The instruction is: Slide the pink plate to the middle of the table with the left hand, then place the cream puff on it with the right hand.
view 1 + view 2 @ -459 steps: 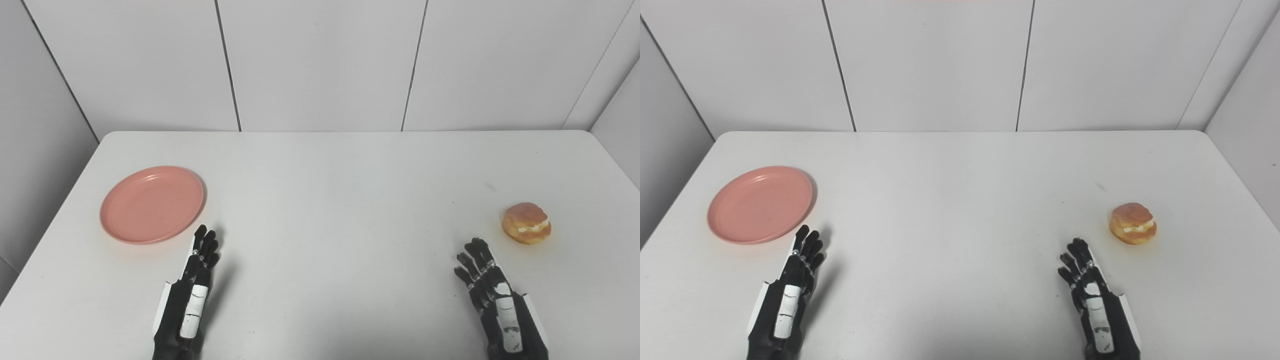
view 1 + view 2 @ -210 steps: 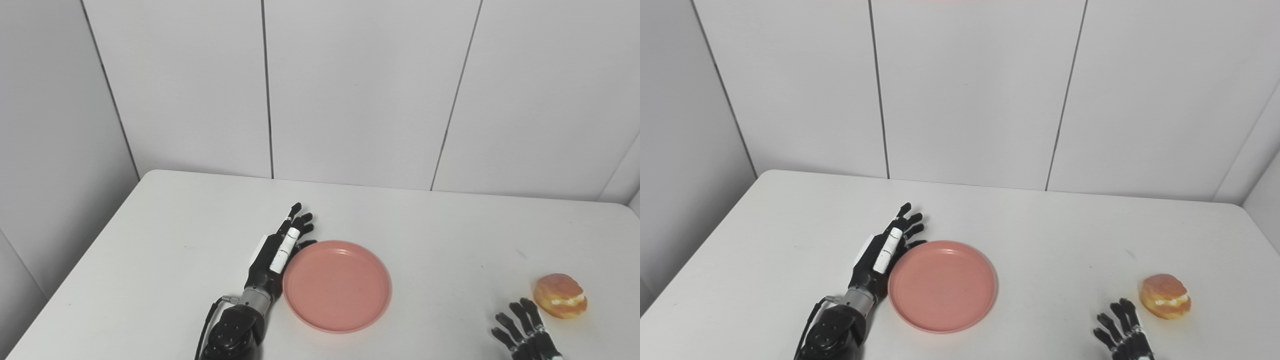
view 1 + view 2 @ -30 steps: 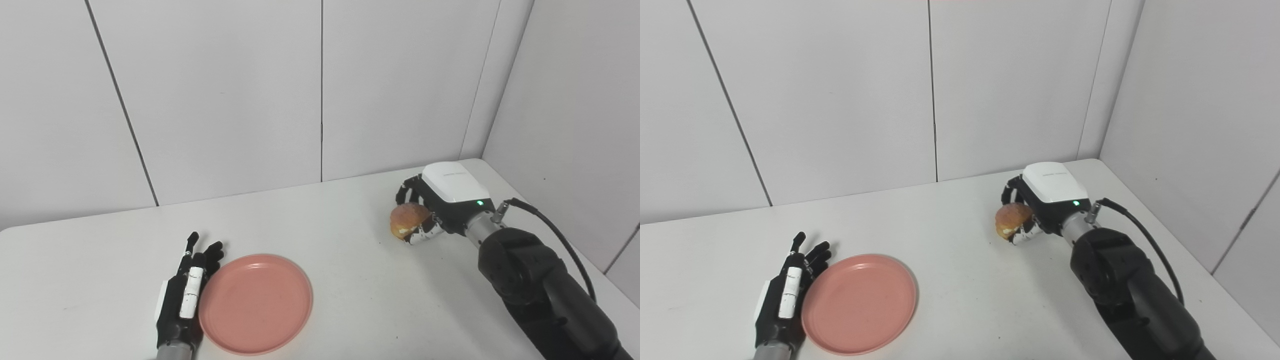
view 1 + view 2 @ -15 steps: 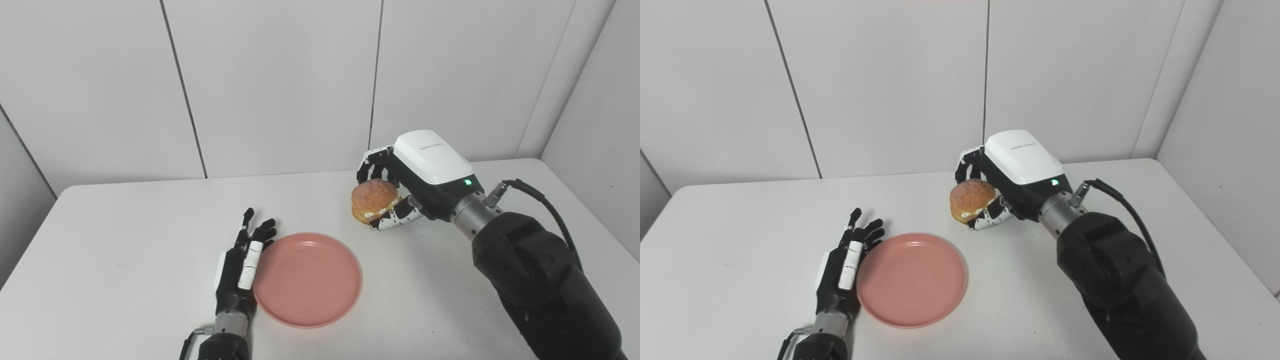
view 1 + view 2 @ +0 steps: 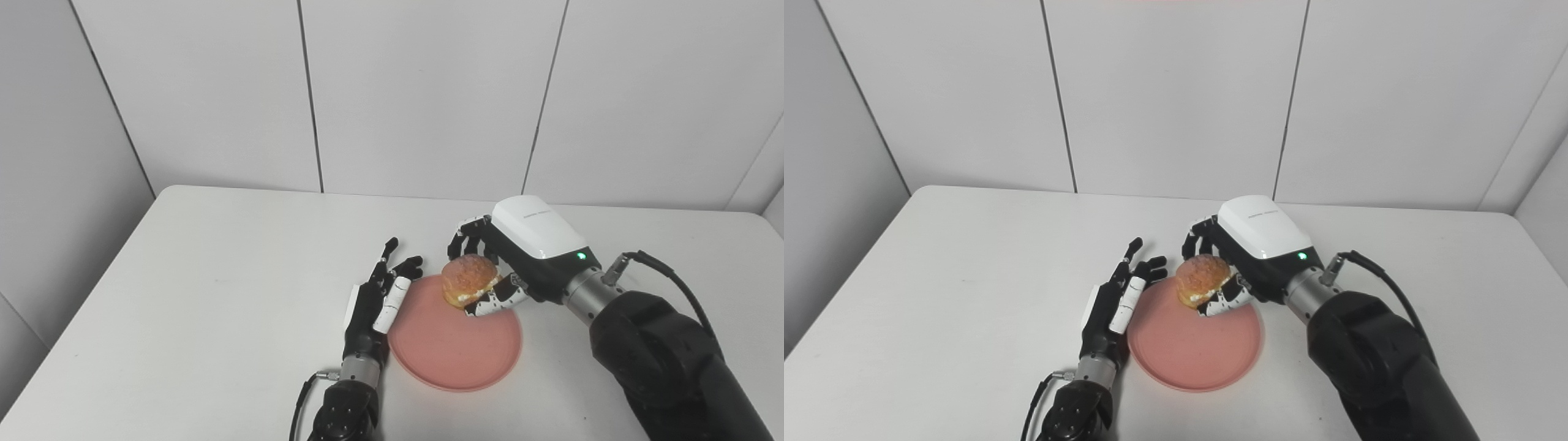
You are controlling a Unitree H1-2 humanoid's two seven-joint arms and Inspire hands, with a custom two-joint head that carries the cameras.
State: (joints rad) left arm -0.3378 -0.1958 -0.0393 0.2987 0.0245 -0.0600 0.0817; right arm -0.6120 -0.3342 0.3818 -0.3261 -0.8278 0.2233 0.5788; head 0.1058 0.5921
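Pink plate [image 5: 456,358], one only, lies mid-table [image 5: 214,275]; right hand [image 5: 499,269] grasps the single cream puff [image 5: 468,280] over its far edge; left hand [image 5: 376,300], released, flanks its left rim.

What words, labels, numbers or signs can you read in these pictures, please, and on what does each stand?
One small line of dark print on the white cover of the right hand: too small and blurred to read.
Pink plate, cream puff, left hand, table and wall panels: no text to be seen.

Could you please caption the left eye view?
Right hand holds golden cream puff over round pink plate; open left hand alongside.
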